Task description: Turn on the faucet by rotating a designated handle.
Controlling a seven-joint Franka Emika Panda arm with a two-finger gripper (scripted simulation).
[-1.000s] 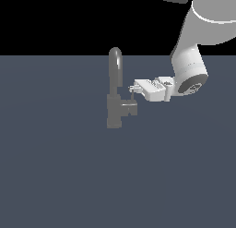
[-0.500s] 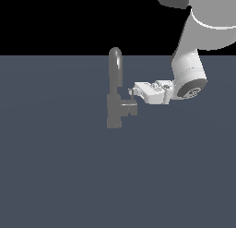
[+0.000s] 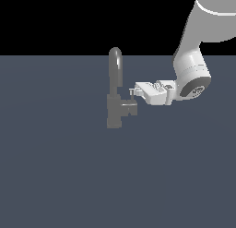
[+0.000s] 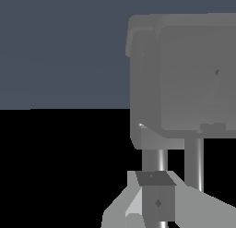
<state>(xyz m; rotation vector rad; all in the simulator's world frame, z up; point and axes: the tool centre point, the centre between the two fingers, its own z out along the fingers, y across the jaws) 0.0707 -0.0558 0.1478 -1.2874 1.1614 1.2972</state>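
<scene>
The grey faucet (image 3: pixel 115 84) stands upright, its arched spout above a blocky lower body. From that body the handle (image 3: pixel 130 108) sticks out as a short stub towards the exterior view's right, with a thin pin rising from it. My gripper (image 3: pixel 134 91) reaches in level from the exterior view's right, fingers together, tips at the top of the pin. The wrist view shows the faucet body (image 4: pixel 193 75) very close, the handle pin (image 4: pixel 154 160) running into my gripper (image 4: pixel 156 195). Nothing shows clamped between the fingers.
The faucet stands alone on a plain dark blue-grey floor (image 3: pixel 55 167). The white arm (image 3: pixel 193 75) comes down from the upper part of the exterior view's right.
The gripper has crept a little lower, closing onto the pin. The wrist has turned a bit. The faucet and handle look unmoved.
</scene>
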